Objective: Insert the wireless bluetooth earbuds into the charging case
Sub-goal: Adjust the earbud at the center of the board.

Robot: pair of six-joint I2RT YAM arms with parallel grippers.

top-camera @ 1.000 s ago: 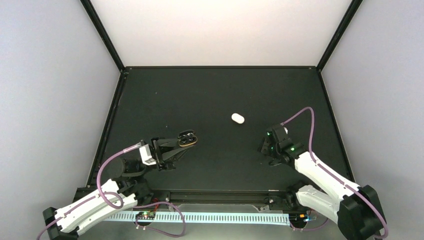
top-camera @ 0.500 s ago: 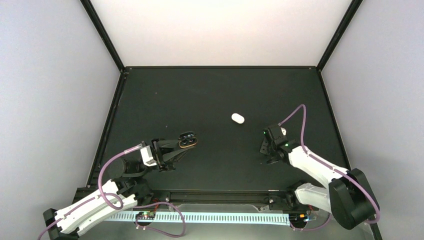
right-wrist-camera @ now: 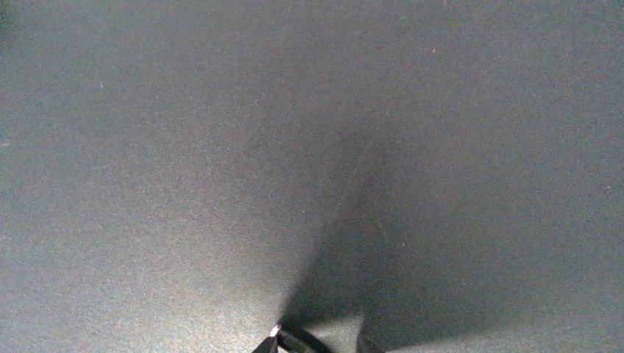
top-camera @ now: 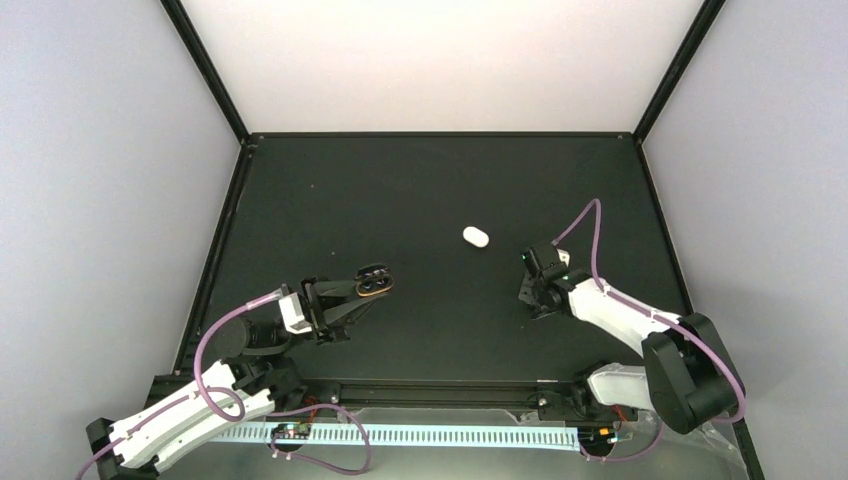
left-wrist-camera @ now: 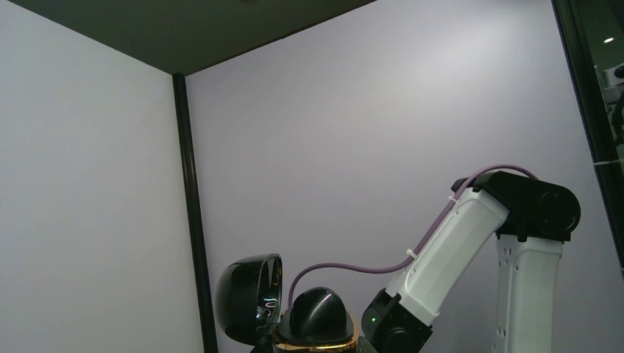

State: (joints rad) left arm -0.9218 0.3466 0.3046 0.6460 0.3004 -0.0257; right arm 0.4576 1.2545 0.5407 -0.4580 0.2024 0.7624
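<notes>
Left gripper point(top-camera: 358, 291): clamped on open case point(top-camera: 375, 283), lid up, held above table point(top-camera: 400, 180). Right gripper point(top-camera: 528, 292): low over table, jaw state unreadable. Can't spot earbuds. Expect tiny, light, slick; pinch gently across body. Hold glossy case by base.

My left arm point(top-camera: 180, 415) and right arm point(top-camera: 610, 310): white shells, black joints, a purple cable point(top-camera: 200, 345) looping off each, tiny green light point(left-wrist-camera: 373, 319) on the right.
</notes>
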